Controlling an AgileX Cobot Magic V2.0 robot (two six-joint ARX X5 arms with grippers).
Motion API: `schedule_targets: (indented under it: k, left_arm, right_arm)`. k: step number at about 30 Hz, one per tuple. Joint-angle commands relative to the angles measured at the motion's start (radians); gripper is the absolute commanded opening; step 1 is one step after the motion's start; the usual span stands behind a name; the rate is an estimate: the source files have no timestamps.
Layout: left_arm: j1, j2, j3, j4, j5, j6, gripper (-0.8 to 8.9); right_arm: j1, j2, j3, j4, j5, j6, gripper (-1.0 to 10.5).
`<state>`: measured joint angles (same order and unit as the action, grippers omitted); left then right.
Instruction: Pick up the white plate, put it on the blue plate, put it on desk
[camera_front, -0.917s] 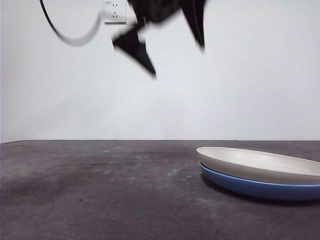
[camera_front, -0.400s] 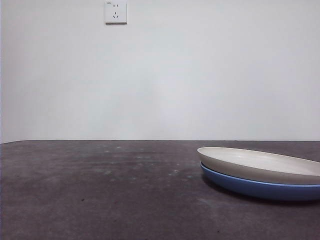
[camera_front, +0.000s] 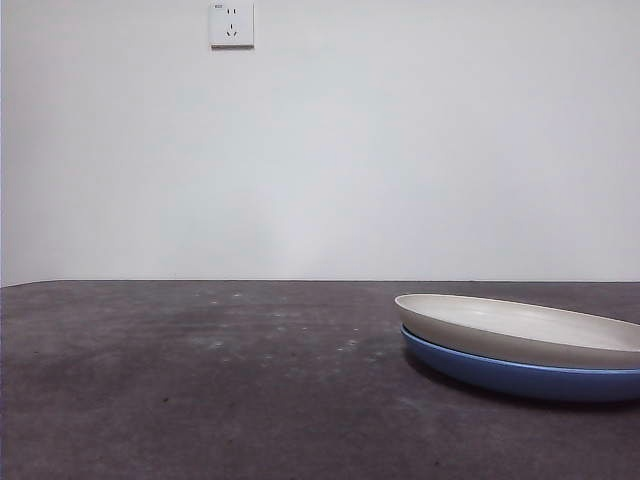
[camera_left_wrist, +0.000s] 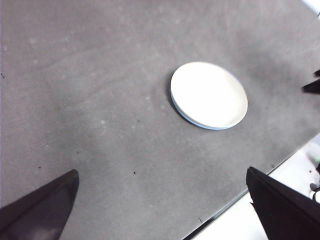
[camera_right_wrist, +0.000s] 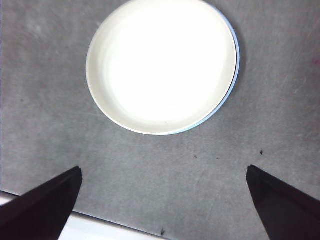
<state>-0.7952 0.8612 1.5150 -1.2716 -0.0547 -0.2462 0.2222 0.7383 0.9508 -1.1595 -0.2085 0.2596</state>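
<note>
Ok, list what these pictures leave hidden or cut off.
- Blue plate: the white plate sits on it and covers its inside in every view; only a rim sliver shows.
- Both plates: the front view's right edge cuts them off.
- White plate's surface: washed out by glare in the right wrist view.
- Left gripper and right gripper: only the fingers show; both arms are absent from the front view.

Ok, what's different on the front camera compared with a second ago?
The dark arm that hung blurred at the top a second ago has gone up out of the front view. The white plate remains stacked on the blue plate on the desk, unmoved.
</note>
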Motion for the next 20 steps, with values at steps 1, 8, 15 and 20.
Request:
schedule_targets:
  k: [1,8,15,20]
  left_arm:
    - [-0.009,-0.06,-0.048,0.02,-0.006,-0.039,6.56]
    - [-0.009,-0.178,-0.17,0.039,-0.032,-0.058,6.56]
    - [-0.009,-0.211,-0.217,0.037,-0.032,-0.07,6.56]
    - [-0.009,-0.211,-0.217,0.034,-0.032,-0.07,6.56]
  right_arm:
    - [0.003,0.036,-0.022,0.052,-0.001,-0.009,5.6]
    - [-0.019,0.148,-0.074,0.19,-0.002,-0.009,5.5]
    - [-0.065,0.315,-0.081,0.306,-0.027,-0.026,5.5]
    - [-0.105,0.418,-0.081,0.374,-0.027,-0.05,5.5]
